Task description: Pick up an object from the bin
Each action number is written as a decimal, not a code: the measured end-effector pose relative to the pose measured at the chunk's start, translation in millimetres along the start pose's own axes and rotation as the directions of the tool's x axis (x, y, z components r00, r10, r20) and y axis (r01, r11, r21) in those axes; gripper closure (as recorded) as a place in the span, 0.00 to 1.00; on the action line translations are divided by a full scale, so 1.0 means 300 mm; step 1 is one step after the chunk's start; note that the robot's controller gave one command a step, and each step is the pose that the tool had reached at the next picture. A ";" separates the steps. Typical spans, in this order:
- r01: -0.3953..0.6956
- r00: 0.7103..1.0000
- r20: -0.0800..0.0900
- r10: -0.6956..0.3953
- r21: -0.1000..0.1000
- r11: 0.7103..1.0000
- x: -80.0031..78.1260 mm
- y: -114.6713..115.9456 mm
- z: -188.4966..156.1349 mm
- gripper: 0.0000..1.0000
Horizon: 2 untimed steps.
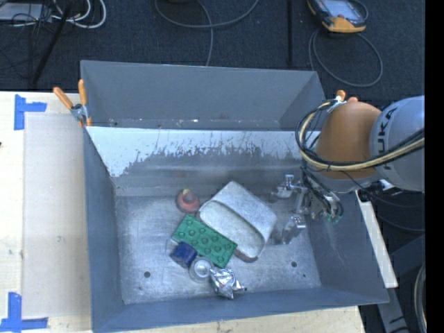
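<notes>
Crumpled silver foil (226,282) lay nearest, beside a small clear round thing (201,269) and a small blue block (184,254). Behind them a green studded plate (205,239) touched a pale grey pad (239,218), with a pink knob (187,200) at the pad's far left. Just right of the pad, the pincer (288,207) hung spread, nothing between its fingers.

The bin (142,227) was seen to be grey metal, its floor dulled and scratched pale. A green studded plate (206,239) looked like smooth plastic. Just right of it, a whitish pad (239,217) appeared matt and grainy, like foam. Below the plate, a crumpled scrap (225,282) shone like foil. Far right of the plate, the arm's orange cover (347,141) was glossy.
</notes>
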<state>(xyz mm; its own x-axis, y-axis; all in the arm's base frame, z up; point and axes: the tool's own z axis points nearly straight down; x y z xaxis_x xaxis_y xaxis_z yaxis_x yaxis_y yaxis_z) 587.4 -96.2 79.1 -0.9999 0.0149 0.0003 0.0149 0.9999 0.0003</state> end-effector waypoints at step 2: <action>0.214 0.977 0.011 -0.214 0.007 0.977 -0.085 0.345 0.012 0.00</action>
<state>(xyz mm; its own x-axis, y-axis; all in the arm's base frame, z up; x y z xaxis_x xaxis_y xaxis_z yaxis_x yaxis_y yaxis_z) 614.3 7.0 75.6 -0.9799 -0.1993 -0.0111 -0.1993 0.9799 -0.0069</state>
